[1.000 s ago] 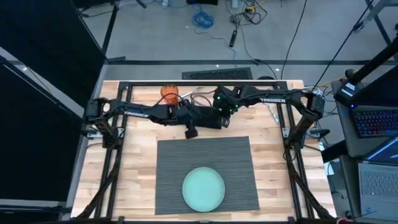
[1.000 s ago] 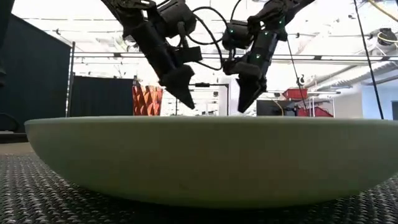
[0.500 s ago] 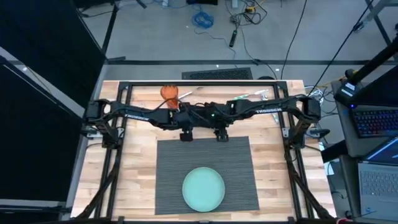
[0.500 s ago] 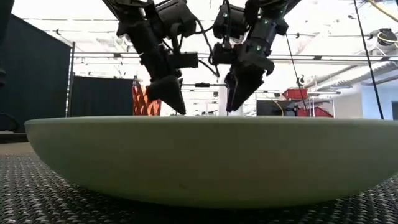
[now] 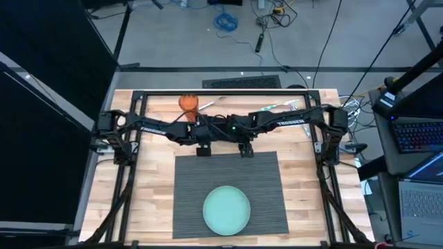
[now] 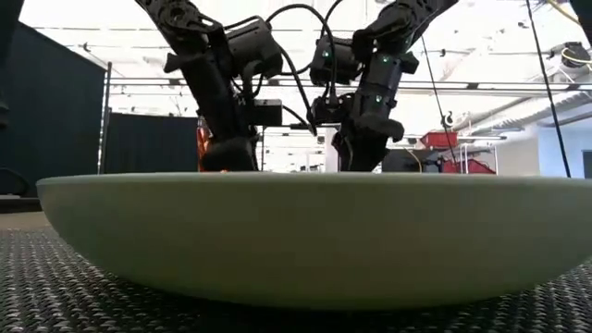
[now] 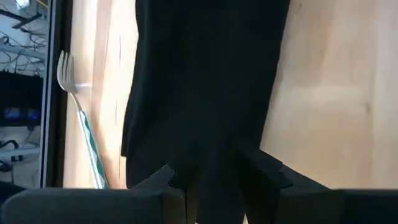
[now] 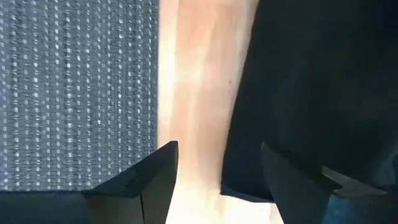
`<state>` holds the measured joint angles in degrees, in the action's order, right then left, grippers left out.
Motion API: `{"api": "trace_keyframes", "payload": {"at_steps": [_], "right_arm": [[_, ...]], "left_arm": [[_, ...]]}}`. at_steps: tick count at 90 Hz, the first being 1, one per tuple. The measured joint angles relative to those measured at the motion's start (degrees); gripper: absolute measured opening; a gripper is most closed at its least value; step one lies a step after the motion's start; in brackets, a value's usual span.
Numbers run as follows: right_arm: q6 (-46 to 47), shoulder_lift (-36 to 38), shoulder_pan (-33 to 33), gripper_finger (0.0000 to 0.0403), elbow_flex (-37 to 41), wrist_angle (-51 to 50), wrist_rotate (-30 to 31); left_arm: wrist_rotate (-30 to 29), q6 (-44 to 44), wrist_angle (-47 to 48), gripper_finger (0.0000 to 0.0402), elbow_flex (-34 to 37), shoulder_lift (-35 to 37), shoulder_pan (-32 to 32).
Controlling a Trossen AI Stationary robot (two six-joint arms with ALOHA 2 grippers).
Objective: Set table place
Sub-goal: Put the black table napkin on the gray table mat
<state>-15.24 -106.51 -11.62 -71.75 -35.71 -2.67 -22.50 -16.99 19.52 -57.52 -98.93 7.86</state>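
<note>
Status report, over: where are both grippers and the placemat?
Left gripper, right gripper low at placemat far edge. Right jaws open at black napkin. Plate on placemat.

Overhead light falling evenly across table (image 5: 149,207), shadows staying faint. Low view glaring: bright room behind blowing out white, arms showing as silhouettes, plate (image 6: 296,231) looming blurred in foreground. Wrist views looking soft, close-up, dark cloth (image 7: 205,81) lacking detail.

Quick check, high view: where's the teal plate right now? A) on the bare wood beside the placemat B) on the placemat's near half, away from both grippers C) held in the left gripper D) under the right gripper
B: the teal plate sits on the placemat, with the left gripper and right gripper at the mat's far edge.
</note>
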Motion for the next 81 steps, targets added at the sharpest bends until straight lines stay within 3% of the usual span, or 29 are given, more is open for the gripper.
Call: {"api": "trace_keyframes", "payload": {"at_steps": [44,81], "right_arm": [[-0.6,-5.7,-3.5,0.0215,-0.2,0.3,0.9],[0.5,-5.7,-2.4,0.0215,0.0,1.3,1.3]], "left_arm": [[0.6,0.0,-1.2,0.0077,0.0,-3.3,0.5],[0.6,0.2,-2.0,0.0077,-0.1,-6.6,1.4]]}}
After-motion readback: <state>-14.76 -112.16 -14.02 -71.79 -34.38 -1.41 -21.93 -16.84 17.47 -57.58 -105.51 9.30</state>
